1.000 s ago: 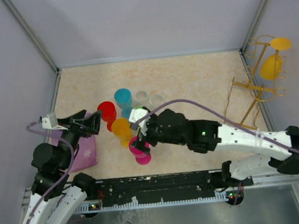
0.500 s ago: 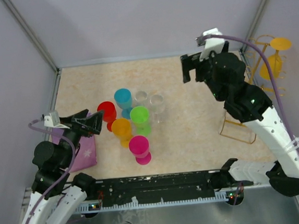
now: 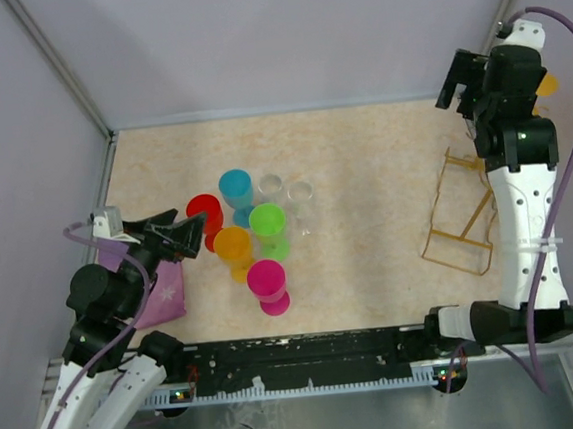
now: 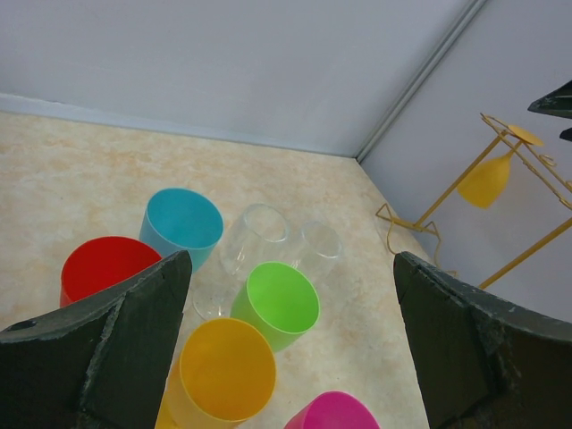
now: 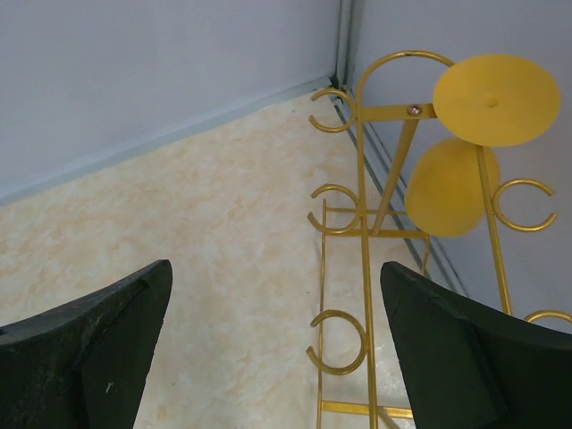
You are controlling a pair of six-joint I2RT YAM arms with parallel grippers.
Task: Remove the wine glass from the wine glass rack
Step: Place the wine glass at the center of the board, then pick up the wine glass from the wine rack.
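Looking from above, the right arm (image 3: 522, 204) covers the top of the wine glass rack (image 3: 459, 239), leaving a yellow sliver of the wine glass (image 3: 549, 82); right fingers (image 3: 462, 81) and left fingers (image 3: 188, 235) are hard to gauge. Left wrist: fingers spread wide, empty, above cups (image 4: 281, 299) on the desk (image 4: 71, 170). Right wrist: fingers equally wide, empty; the glass hangs upside down in the rack, its foot hiding part of the bowl.

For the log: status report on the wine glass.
Right fingers open, empty, facing the wine glass rack. Yellow wine glass hangs inverted on it. Left fingers open by cups. Path clear.
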